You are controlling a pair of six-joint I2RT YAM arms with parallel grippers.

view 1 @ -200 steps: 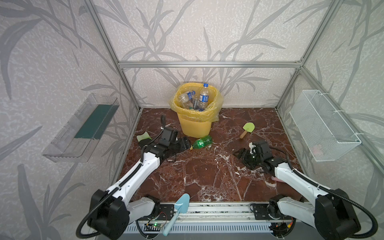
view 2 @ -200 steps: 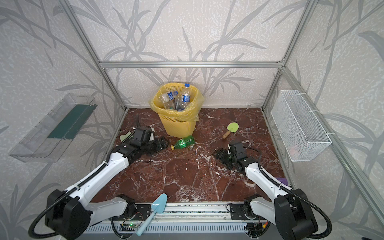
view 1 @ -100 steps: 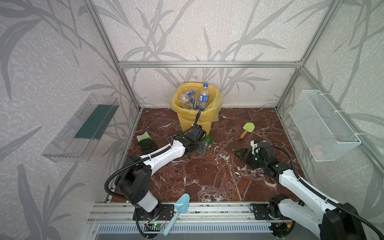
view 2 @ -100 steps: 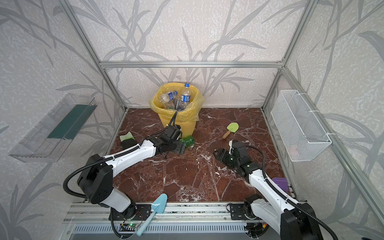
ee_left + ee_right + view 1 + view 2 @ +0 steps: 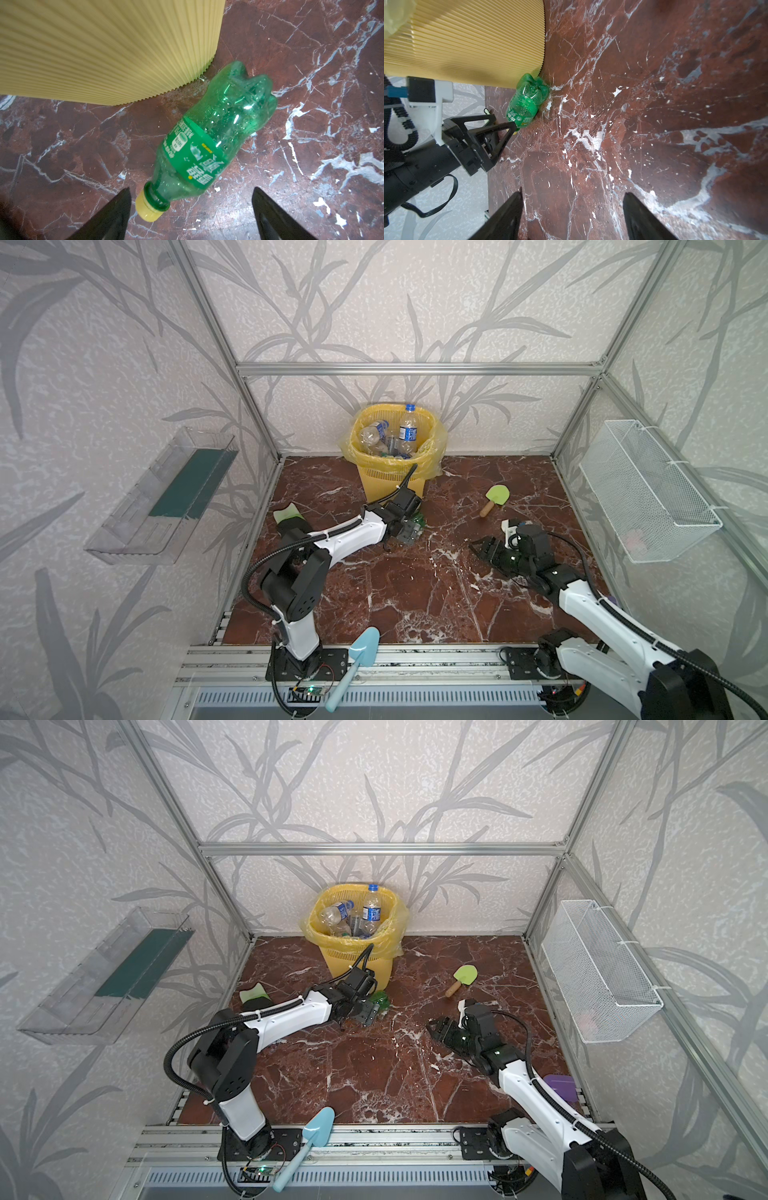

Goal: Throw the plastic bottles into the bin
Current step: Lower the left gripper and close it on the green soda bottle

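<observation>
Surface [image 5: 415, 593]: red-brown marble with white veining, enclosed by patterned walls; clock bearings below are taken from its centre in both top views.

Clear tray [image 5: 166, 497]: fixed to the wall at 9 o'clock, with a dark green strip inside.

Wire basket [image 5: 648, 493]: white mesh, fixed to the wall at 3 o'clock.

Bin [image 5: 376, 485]: yellow lattice, lined with a yellow bag, standing upright at 12 o'clock against the back wall; it contains several plastic bottles [image 5: 408, 431], mostly clear with blue labels and caps, one of them upright and rising above the rim.

Left pincer [image 5: 191, 191]: reaching to the foot of the bin, low over the surface; jaws spread wide and gripping nothing; the two tips stand either side of the neck end of the green bottle; contact cannot be confirmed.

Right pincer [image 5: 573, 192]: at 3 o'clock, well apart from the bin; jaws parted and empty, with only bare surface between them.

Shovel [image 5: 353, 664]: light blue, lying across the front rail at 6 o'clock.

Green bottle [image 5: 209, 145]: outside the bin, on its side on the surface at 5 o'clock of the bin's base; its lobed bottom lies just beside the bin's foot; its yellow cap points toward the left pincer; green label around the middle.

Paddle [image 5: 494, 499]: green blade with wooden handle, lying flat at 2 o'clock.

Purple item [image 5: 561, 1085]: at the 4 o'clock edge, partly hidden by the right arm; kind not determinable.
</observation>
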